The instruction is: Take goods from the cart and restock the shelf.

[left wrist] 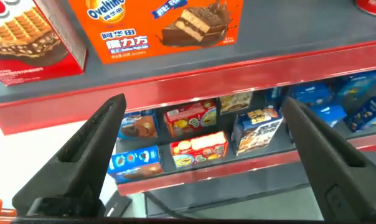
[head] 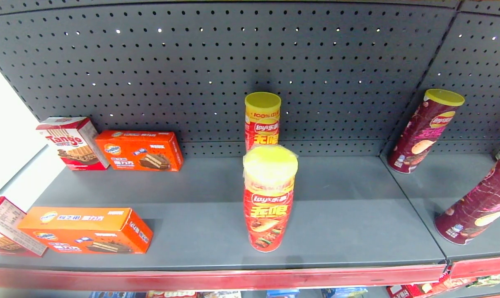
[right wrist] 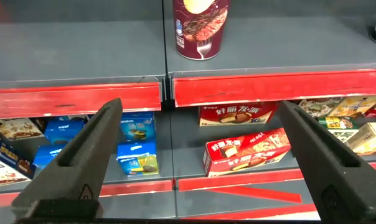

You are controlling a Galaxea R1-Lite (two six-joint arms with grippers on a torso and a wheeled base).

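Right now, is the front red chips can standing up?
Standing up: the front red can rests on its base, yellow lid on top.

rear red can point(head: 262, 118): foot hidden behind front red can point(head: 269, 198)
front wafer box point(head: 3, 231): cut off by left edge
front purple can point(head: 479, 205): lid partly past right edge

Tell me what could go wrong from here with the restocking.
1. The left gripper and right gripper, both open, appear lower than the shelf's red front edge. Rising straight up, the fingers might strike it.
2. The maroon can stands near that edge, so a bump could tip it off.
3. The front red can is tall and upright, and goods pushed past it may topple it.
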